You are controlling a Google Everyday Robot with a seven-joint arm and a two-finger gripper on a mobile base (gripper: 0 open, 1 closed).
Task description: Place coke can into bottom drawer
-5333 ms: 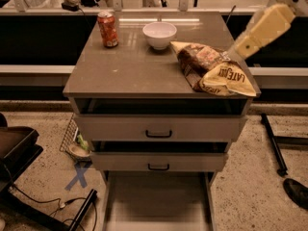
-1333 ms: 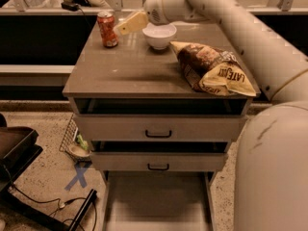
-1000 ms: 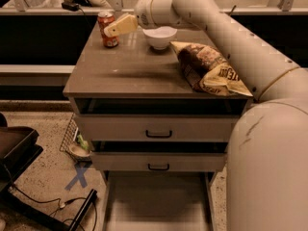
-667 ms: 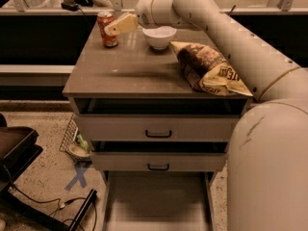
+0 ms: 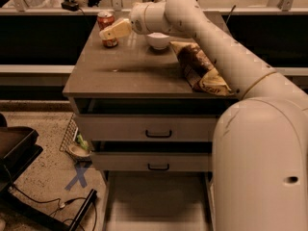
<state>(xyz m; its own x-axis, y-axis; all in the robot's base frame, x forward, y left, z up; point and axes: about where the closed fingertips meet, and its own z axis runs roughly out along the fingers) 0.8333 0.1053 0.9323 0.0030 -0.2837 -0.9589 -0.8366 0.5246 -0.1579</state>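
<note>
The coke can (image 5: 105, 19) stands upright at the back left of the cabinet top (image 5: 130, 69). It is red with a silver top. My gripper (image 5: 109, 32) reaches in from the right and sits right at the can's front, overlapping its middle. The arm stretches across the back of the cabinet top. The bottom drawer (image 5: 154, 201) is pulled out at the foot of the cabinet. Its flat grey floor shows nothing in it.
A white bowl (image 5: 158, 40) stands just right of the can, under the arm. A brown chip bag (image 5: 199, 71) lies on the right of the top. Two drawers with black handles (image 5: 158, 134) are shut. A black cart (image 5: 17, 148) and cables are on the floor at left.
Over five seconds the arm has swung from the right side across to the can. In the last second the gripper has edged slightly closer to the can; the can has not moved.
</note>
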